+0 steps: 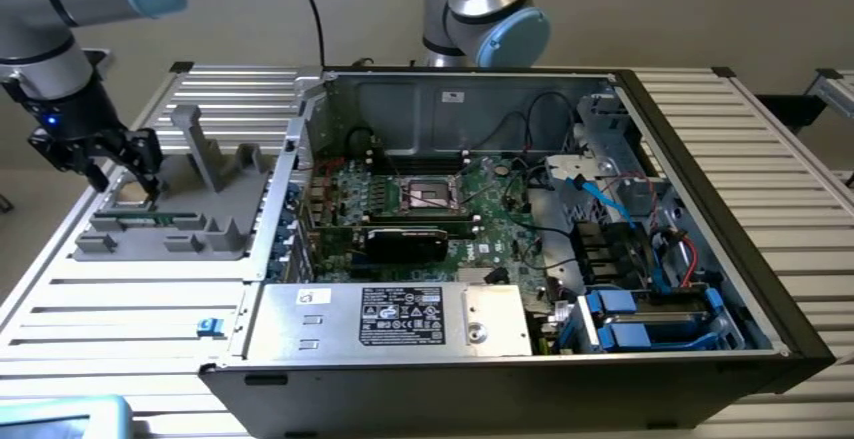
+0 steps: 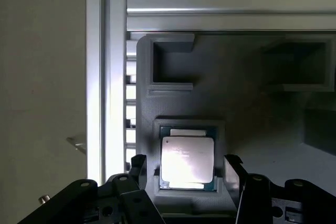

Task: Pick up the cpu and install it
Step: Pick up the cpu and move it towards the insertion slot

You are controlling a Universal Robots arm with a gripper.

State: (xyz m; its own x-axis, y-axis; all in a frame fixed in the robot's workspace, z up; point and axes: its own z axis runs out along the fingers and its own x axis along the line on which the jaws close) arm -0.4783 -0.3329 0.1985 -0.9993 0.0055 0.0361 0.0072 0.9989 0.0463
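— Where's the cpu (image 2: 187,162)?
— Flat in a recess of the grey tray (image 2: 262,129), directly between the fingers (image 2: 234,174).
— Are they gripping it?
— No. They're spread wide, one on each side, and neither touches it.

No legible text; print too small on the black label (image 1: 400,316) of the silver box (image 1: 497,321).

We see a shiny silver-topped square cpu (image 2: 187,162) with a thin darker rim, a matte grey plastic tray (image 2: 252,114), a pale silver table (image 1: 747,159) striped with ribs, a green circuit board (image 1: 501,224), bright blue drive brackets (image 1: 627,324), a white-printed black label (image 1: 400,316) on a silver metal box (image 1: 494,319)
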